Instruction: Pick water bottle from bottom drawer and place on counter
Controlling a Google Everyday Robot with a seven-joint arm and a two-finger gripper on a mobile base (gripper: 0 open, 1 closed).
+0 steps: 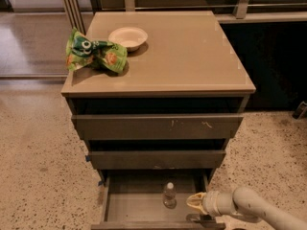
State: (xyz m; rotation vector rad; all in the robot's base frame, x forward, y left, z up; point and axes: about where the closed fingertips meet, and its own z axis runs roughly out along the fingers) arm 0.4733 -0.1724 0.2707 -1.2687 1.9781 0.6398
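**Reaching for the bottle in the open bottom drawer**

The step in hand looks like the approach before the grasp. The water bottle (169, 194) stands upright, white cap on top, on the grey floor of the bottom drawer (136, 209), which is pulled out. The two shallower drawers above the bottle are only slightly open.

The gripper (194, 202) is just to the right of the bottle, at about the height of its lower half and a little nearer the camera. A narrow gap separates them, so nothing is grasped. Whether the gripper is open or closed cannot be told from this view. The pale arm (256, 211) runs away from the bottle towards the lower right corner.

The next move probably calls for a short sideways shift to the left, so that the gripper comes around the bottle's body below the cap and closes there. The bottle is light and crinkly. A nudge from one side could tip it or push it away along the drawer floor.

After that the bottle has to be lifted out past the drawer fronts above it. It then goes up to the counter (192, 56), well above the bottle. A white bowl (128, 36) and a green snack bag (95, 55) sit there, up and to the left of the bottle.
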